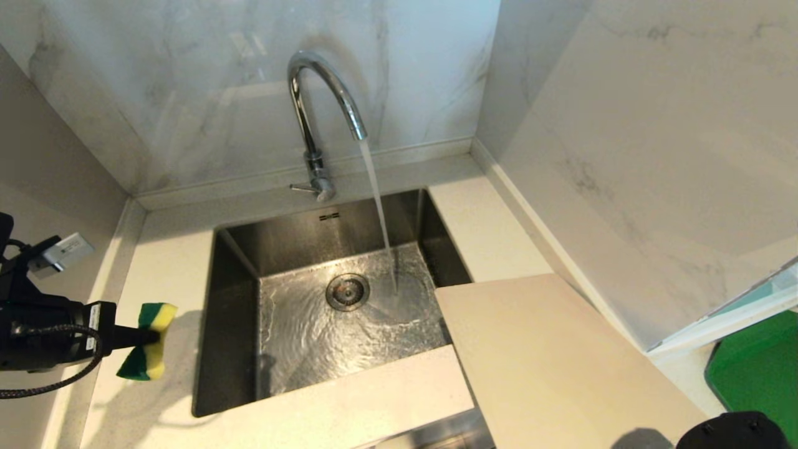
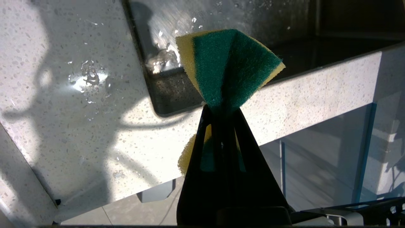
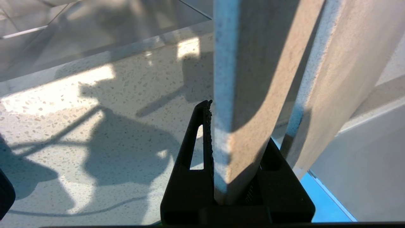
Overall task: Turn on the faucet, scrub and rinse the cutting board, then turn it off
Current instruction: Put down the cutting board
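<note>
The chrome faucet stands behind the sink with water running from its spout into the basin; its thin lever points left. The beige cutting board reaches from the right counter over the sink's near right corner. My right gripper is shut on the board's edge strip beside its handle slot; only its black body shows in the head view. Left of the sink, my left gripper is shut on a yellow-and-green sponge above the counter.
Marble walls close in behind and on the right of the sink. A white speckled countertop surrounds the basin, with a narrow strip along the front. A dark green flat thing lies low at the far right.
</note>
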Available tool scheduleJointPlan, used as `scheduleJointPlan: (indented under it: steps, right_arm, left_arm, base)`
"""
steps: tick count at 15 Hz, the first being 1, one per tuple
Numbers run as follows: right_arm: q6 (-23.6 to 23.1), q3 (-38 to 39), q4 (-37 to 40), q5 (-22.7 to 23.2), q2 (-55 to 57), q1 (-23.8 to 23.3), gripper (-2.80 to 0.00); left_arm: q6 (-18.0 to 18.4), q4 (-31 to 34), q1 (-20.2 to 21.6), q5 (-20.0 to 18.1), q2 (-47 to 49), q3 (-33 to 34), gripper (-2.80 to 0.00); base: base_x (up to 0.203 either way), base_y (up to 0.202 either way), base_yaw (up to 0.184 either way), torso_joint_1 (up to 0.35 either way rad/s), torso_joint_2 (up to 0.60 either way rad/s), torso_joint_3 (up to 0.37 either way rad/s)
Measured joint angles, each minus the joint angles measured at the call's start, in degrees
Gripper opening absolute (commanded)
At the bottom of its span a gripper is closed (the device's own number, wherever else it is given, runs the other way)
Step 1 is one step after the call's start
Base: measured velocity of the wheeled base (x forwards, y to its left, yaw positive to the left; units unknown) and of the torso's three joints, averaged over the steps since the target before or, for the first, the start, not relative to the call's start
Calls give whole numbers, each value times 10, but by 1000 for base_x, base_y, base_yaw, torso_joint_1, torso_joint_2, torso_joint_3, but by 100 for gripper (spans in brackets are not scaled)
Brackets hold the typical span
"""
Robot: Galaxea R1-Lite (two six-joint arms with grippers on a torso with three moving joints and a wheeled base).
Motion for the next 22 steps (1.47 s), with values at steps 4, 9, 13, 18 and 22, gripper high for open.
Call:
scheduleJointPlan:
  steps: [4, 9, 13, 18, 22]
  right_arm:
    - [0, -7, -4, 14, 31, -11, -280]
    - [-1, -8, -4, 22, 52, -17, -280]
    - [-1, -5, -5, 31, 76, -21, -280]
    - [-1, -10, -43, 46, 123, -24, -280]
    - [-2, -20, -45, 52, 154, -25, -280]
  left_arm:
    - [-2, -2, 0, 0, 1, 0, -280]
    - [-2, -2, 0, 1, 2, 0, -280]
    - [-3, -2, 0, 0, 3, 0, -280]
    - [-3, -4, 0, 0, 5, 0, -280]
    - [-3, -17, 0, 0, 9, 0, -280]
  base:
    - [0, 0, 0, 0, 0, 0]
    - [0, 0, 0, 0, 0, 0]
    - [0, 0, 0, 0, 0, 0]
    - [0, 0, 0, 0, 0, 0]
    - [0, 0, 0, 0, 0, 0]
